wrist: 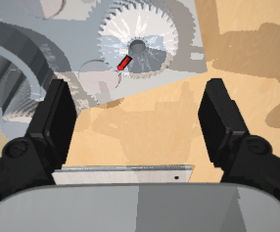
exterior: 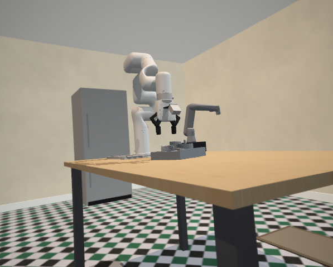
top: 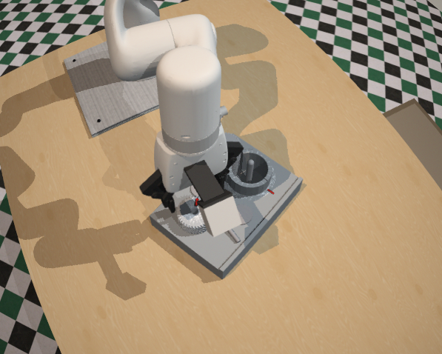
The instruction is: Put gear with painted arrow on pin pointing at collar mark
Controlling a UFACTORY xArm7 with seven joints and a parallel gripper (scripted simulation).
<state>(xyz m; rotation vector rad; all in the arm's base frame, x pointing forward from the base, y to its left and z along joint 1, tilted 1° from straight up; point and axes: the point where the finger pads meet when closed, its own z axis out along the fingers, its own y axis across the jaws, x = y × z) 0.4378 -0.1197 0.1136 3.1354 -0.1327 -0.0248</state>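
the jaws of the gripper [wrist: 138,114] stand wide apart with nothing between them, hanging above the worktop [top: 327,228] and clear of it in the exterior view. in the wrist view the two black fingers frame the lower half of the picture, and the gear [wrist: 138,44] lies beyond them at upper centre, flat on the timing case [top: 229,258], its red arrow [wrist: 124,63] running from the bore toward the lower left. no brand, label or writing can be read anywhere. in the top view the gear shows at centre, partly hidden under the wrist and its pale camera box [top: 223,218]. the pin [top: 249,167] stands upright inside the round collar [top: 238,184] to the right of it, with a small red mark [top: 270,192] at the collar's lower right. a grey base plate [top: 99,95] lies at the upper left. in the exterior view a grey cabinet [exterior: 100,137] stands on the left and a grey faucet-like arm [exterior: 201,110] is right of the gripper.
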